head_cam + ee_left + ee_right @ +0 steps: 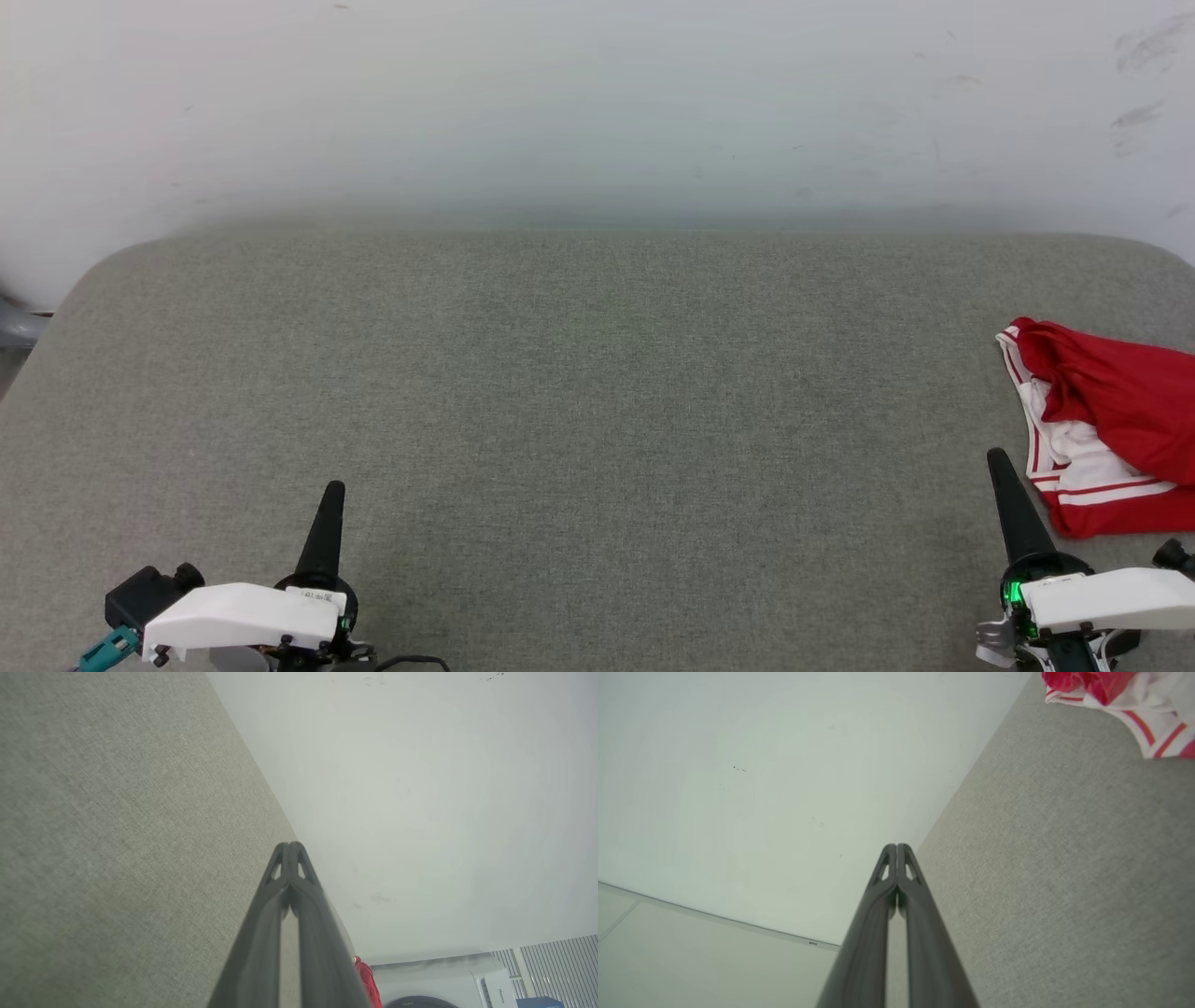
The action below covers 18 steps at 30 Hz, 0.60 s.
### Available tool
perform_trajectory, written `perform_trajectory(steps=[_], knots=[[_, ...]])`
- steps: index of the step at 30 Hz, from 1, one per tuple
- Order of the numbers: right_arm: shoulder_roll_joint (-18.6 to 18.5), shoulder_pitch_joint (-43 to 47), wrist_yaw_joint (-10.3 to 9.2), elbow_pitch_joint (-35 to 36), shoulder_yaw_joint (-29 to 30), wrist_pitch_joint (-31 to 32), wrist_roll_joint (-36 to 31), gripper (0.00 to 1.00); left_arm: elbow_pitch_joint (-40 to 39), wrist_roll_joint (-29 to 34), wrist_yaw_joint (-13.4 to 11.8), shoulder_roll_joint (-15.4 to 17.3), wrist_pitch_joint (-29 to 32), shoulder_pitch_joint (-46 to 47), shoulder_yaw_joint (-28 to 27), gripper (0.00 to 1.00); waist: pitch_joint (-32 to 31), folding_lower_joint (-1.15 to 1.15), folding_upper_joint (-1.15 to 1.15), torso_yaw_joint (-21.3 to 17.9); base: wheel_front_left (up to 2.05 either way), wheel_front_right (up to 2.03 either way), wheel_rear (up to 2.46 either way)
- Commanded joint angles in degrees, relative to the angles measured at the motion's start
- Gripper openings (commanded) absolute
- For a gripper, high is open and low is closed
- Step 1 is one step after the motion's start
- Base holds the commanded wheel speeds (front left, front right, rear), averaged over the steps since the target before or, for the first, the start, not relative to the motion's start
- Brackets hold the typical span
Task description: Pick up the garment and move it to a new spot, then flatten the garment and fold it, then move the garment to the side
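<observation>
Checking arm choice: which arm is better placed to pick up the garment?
Right, probably. The garment lies bunched just beyond the right gripper; the left gripper sits far across the grey surface.

A: Seeing the garment [1120,411] whole in the head view?
B: No. Cut by the frame edge at three o'clock; too bunched to tell front from back.
A: From the left wrist?
B: Glimpsing just a red sliver at five o'clock, behind the left gripper [289,845]. Beside that, a white appliance [444,975] sliced by the bottom edge.
A: At nine o'clock, head view?
B: Clipped grey object [17,325]; cannot identify.
</observation>
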State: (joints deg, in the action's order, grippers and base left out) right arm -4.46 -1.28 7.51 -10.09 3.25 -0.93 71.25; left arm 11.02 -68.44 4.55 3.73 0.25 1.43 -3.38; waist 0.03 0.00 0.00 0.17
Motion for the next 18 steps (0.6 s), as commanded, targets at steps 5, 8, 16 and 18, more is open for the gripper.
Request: perform_trajectory(steps=[5, 8, 16, 18], knots=[[-0.35, -1.80, -0.02, -0.34, 0.27, 0.94, 3.87, 0.00, 0.21, -4.01, 0.76, 0.04, 0.98, 1.66, -0.53, 0.00, 0.02, 0.00, 0.00, -0.02, 0.00, 0.00, 0.00], [-0.32, -1.97, -0.02, -0.65, 0.35, 1.41, 5.36, 0.00, 0.47, -5.60, 1.02, 0.01, 1.38, 1.91, -0.73, 0.00, 0.03, 0.00, 0.00, -0.03, 0.00, 0.00, 0.00], [-0.23, -2.72, -0.02, -1.40, 0.54, 2.42, 9.32, 0.00, 1.01, -9.82, 1.48, -0.10, 2.47, 2.69, -1.24, 0.00, 0.05, 0.00, 0.00, -0.06, 0.00, 0.00, 0.00], [-0.21, -2.85, -0.02, -1.56, 0.59, 2.59, 10.26, 0.00, 1.16, -10.86, 1.62, -0.14, 2.72, 2.90, -1.36, 0.00, 0.05, 0.00, 0.00, -0.06, 0.00, 0.00, 0.00]])
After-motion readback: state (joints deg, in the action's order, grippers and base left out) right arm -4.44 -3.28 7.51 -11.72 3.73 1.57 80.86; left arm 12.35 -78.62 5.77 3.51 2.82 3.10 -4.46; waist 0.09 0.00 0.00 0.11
